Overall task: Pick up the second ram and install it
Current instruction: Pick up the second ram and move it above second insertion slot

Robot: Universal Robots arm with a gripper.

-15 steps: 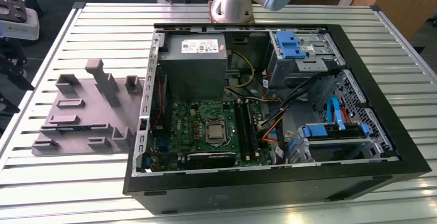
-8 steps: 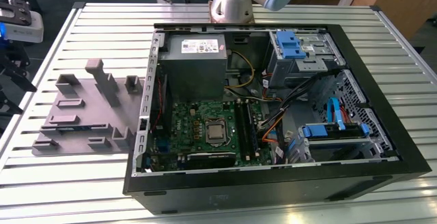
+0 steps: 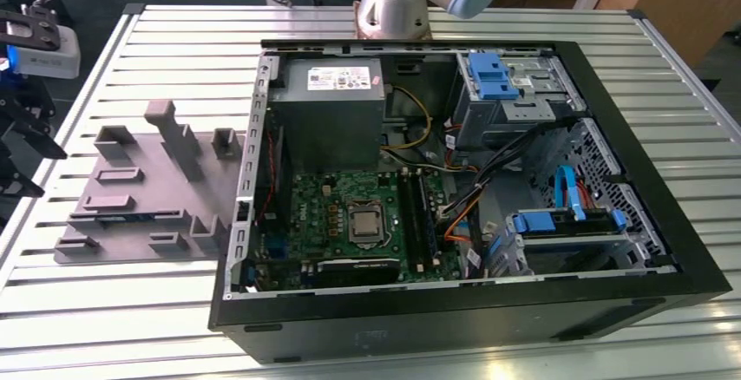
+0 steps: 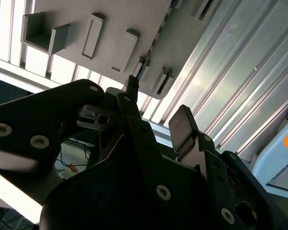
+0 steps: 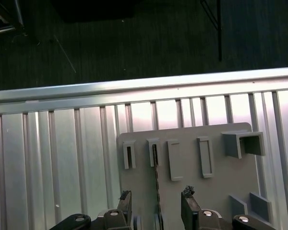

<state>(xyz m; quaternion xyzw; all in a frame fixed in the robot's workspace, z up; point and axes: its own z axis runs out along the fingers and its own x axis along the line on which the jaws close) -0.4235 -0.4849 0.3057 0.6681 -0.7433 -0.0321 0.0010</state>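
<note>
While the pincer (image 5: 157, 201) is hanging released over the grey tray (image 5: 230, 172), its two fingers (image 5: 125, 206) are standing apart well above the ram (image 5: 156, 175). The ram is sitting on edge in one of the tray's narrow slots and is showing as a thin dark line in the first wrist view. Nothing is being gripped, and I am judging the step in hand to be the approach to the ram.

To do it well, the fingers are needing to stay centred on the stick, so that both pads are meeting its flat faces together. A closing that is off to one side is risking tilting the thin board in its slot. The pull should be going straight along the slot walls, with no twist.

The tray is lying on the slatted bench (image 3: 173, 42) in the left half of the exterior view. Its neighbouring pockets are looking empty, as far as the first wrist view is showing them.

The open computer case (image 3: 463, 315) is filling the centre and right of the exterior view. It is holding the green main board (image 3: 330, 215) at lower centre, a grey power unit (image 3: 330, 94) above it, blue-handled drive cages (image 3: 498, 76) at the right, and loose cables between them. Whether the long black slots (image 3: 414, 215) are already carrying a stick, I cannot tell.
</note>
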